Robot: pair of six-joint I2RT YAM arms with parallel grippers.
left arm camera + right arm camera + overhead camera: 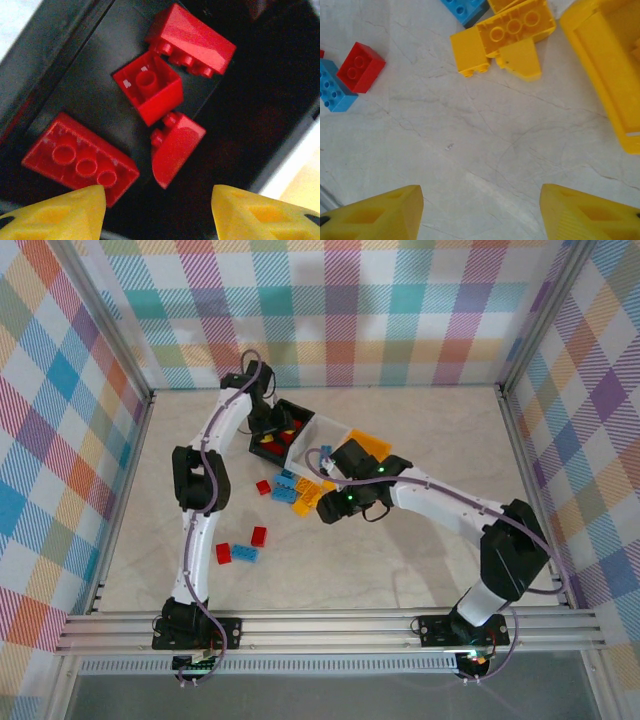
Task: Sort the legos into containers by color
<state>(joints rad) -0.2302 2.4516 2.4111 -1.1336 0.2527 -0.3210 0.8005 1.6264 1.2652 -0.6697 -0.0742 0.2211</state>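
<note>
My left gripper (267, 426) hangs over the black bin (297, 410), open, with nothing between its yellow fingertips (75, 210). Several red legos lie on the black bin's floor (95, 75), among them a long brick (80, 157), a square one (148, 90) and a sloped one (176, 150). My right gripper (335, 508) is open above bare table (480, 150), its fingertips (385, 212) empty. Just ahead of it lie yellow legos (505, 37) and a blue one (465, 7). The yellow-orange bin (610, 65) is to its right; the white bin (325, 426) stands between the other two bins.
Loose legos lie on the table: a red (263, 487), blue (285, 488) and yellow (305, 498) cluster near the bins, and red (259, 535), red (223, 553) and blue (245, 553) nearer the front left. Aluminium rails frame the table.
</note>
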